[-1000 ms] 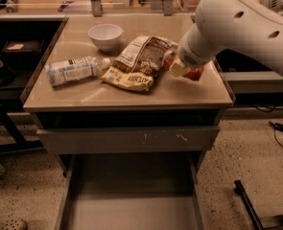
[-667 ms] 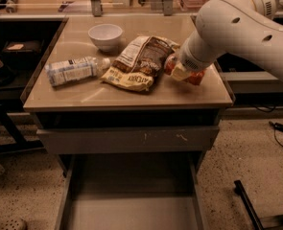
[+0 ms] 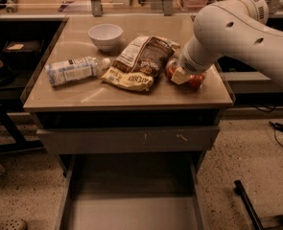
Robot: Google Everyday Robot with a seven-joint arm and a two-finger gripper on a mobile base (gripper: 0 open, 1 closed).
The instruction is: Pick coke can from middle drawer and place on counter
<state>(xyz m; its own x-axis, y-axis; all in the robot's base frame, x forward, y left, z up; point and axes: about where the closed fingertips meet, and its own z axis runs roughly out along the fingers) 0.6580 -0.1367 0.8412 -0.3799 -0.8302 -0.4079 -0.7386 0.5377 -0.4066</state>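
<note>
The coke can is red and sits on the counter near its right front corner, just right of the chip bag. My gripper is at the end of the big white arm, right at the can and covering its middle. Only red parts of the can show on either side of it. The middle drawer is pulled open below, and its plain grey floor shows nothing on it.
A brown-and-yellow chip bag lies mid-counter, a water bottle lies on its side at the left, and a white bowl stands at the back. A grey drawer front with white scuffs is shut above the open drawer. Dark frames flank the cabinet.
The arm has moved down a little. The can has been lowered onto the counter.
</note>
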